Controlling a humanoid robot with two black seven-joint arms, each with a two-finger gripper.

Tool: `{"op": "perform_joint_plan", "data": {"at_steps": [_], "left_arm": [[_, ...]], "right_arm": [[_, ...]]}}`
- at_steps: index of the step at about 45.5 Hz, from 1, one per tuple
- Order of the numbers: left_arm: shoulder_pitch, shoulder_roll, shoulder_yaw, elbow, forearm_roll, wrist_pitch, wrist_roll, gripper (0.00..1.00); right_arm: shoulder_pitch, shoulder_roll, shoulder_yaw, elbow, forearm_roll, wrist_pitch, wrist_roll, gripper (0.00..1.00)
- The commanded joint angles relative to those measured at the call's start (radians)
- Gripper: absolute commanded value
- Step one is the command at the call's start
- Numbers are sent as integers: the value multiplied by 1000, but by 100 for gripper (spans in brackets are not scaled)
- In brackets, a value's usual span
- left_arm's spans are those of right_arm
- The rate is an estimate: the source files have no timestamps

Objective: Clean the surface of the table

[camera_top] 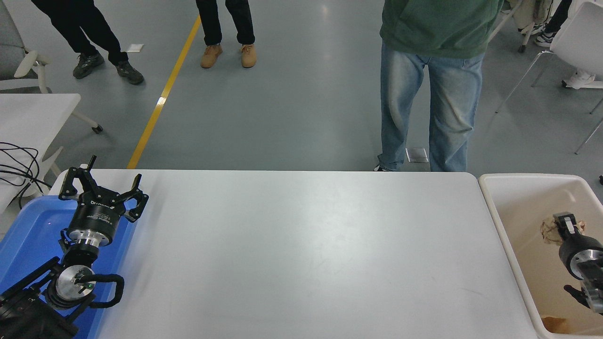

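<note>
The bench surface (301, 249) fills the middle of the head view, white and bare across its visible span. Left hand (104, 188) sits parked at the bench's far-left corner, over the blue tray (28, 235) and the bench edge, fingers spread wide with nothing between them. Right hand (560, 225) comes in from the right edge and is off the bench entirely, well to its right, inside the cream bin (499, 221) that stands just beside the bench's right end. At its tip is a crumpled tan wad of paper (547, 230) (fingers appear closed on the wad, seen partly end-on). A second brown scrap (555, 324) lies at the bin's near corner. A person in jeans and a green top (431, 94) stands at the far side of the bench, right of centre; two other pairs of legs are farther back on the grey floor (292, 94).
</note>
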Motion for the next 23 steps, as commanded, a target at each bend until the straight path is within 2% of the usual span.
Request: {"op": "perform_joint_plan", "data": {"at_steps": [1, 23], "left_arm": [[0, 0, 0, 0, 0, 0, 0, 99], [0, 0, 0, 0, 0, 0, 0, 99]], "right_arm": [[8, 11, -3, -2, -10, -58, -6, 0], [-41, 10, -8, -30, -64, -99, -8, 0]]}}
